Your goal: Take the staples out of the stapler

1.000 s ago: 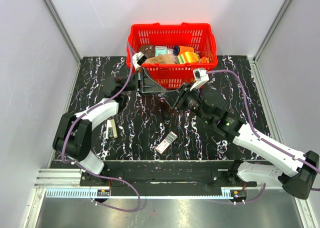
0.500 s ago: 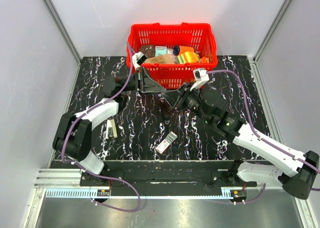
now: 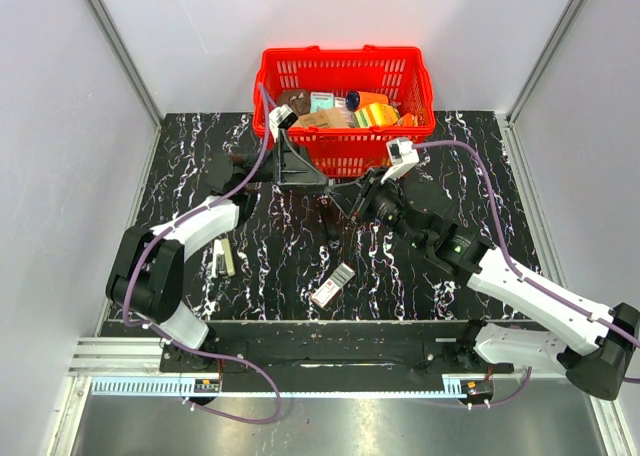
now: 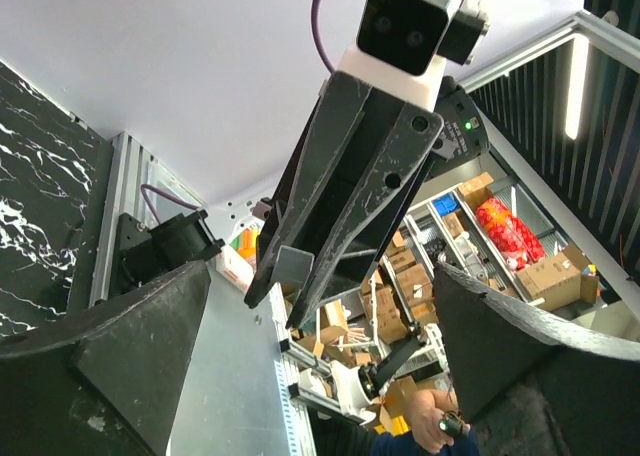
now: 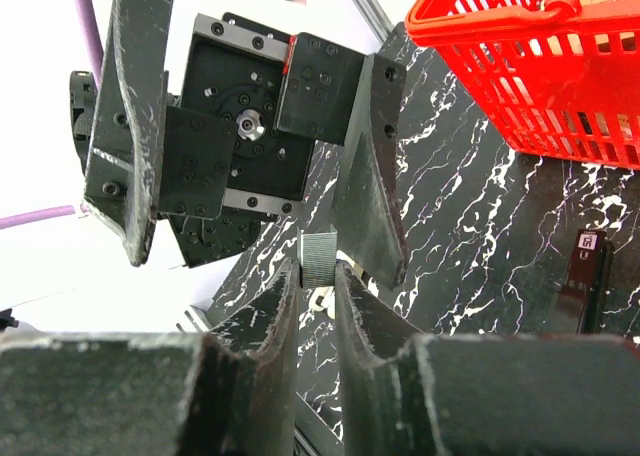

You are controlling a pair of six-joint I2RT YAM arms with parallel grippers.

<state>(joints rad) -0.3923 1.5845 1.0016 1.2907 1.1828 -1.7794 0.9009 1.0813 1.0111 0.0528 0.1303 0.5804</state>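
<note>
Grey walls (image 3: 150,36) enclose a black marble-patterned table (image 3: 190,166), with a red plastic basket (image 3: 340,54) at its back. Both arms have scarcely shifted in a second. The left gripper (image 5: 255,246) is spread wide. The right gripper (image 5: 316,272) narrowly pinches a small grey ribbed staple strip (image 5: 318,251). The black, white-labelled stapler (image 5: 584,268) lies on the table beneath.

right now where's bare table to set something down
Bare: the patch right of the red basket, to the table edge, and the far-left corner beside it. Crowded: in front of the basket, where the left gripper and right gripper, pinching a grey strip, meet.
</note>
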